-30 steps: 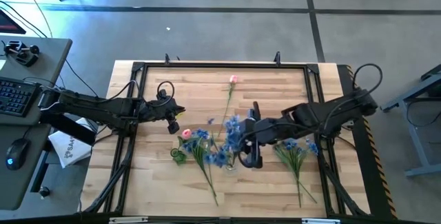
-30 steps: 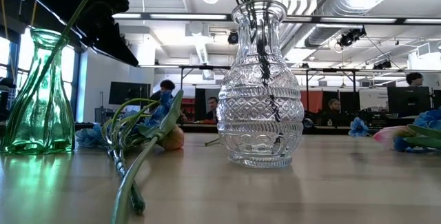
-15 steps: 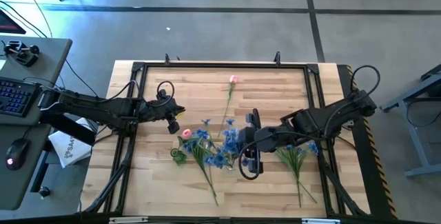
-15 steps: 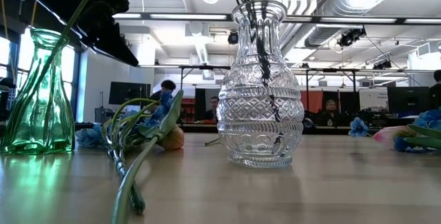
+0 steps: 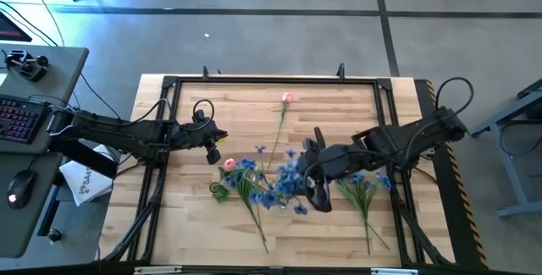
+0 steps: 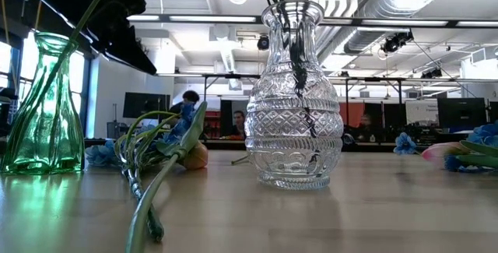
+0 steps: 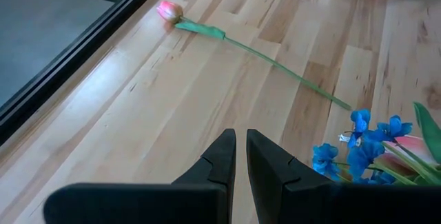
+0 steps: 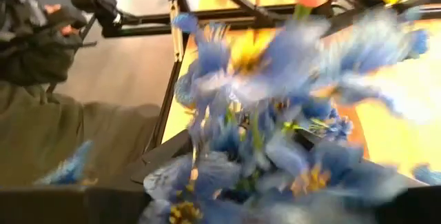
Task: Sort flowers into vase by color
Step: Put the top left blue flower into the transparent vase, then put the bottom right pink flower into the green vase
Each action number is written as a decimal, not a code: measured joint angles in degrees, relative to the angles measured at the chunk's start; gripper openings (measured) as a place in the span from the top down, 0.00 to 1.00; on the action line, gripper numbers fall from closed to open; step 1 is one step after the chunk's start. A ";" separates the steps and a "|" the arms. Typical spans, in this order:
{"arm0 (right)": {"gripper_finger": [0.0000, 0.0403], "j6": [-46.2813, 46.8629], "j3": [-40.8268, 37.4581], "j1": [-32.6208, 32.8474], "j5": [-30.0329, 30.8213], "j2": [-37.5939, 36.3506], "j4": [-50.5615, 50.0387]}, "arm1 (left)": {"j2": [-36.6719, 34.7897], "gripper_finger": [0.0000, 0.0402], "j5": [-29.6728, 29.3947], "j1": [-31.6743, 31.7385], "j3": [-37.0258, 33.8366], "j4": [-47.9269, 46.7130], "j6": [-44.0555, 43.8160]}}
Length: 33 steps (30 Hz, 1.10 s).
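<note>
A clear cut-glass vase stands near the table's middle. Dark stems of a blue spray stick down into its neck. My right gripper hovers just right of that vase, and blurred blue blossoms fill its wrist view. A green vase stands to the left with one green stem leaning out of it, and a pink bud shows by it. My left gripper is shut and touches nothing, off to the left above the table.
One pink tulip lies flat toward the far edge. A blue spray lies right of my right gripper. Another spray with long stems lies between the vases. A black frame rims the table.
My right gripper has dipped toward the near edge, then come back and shifted a little toward the right edge. The blue blossoms above the clear vase have swung with it, from the vase's far side to its right. The stems have stayed in the neck.
</note>
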 joint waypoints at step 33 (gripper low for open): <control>0.53 54.88 -13.54 15.17 12.86 -13.16 -36.73 | 0.02 0.94 0.09 0.02 0.00 -0.08 -0.04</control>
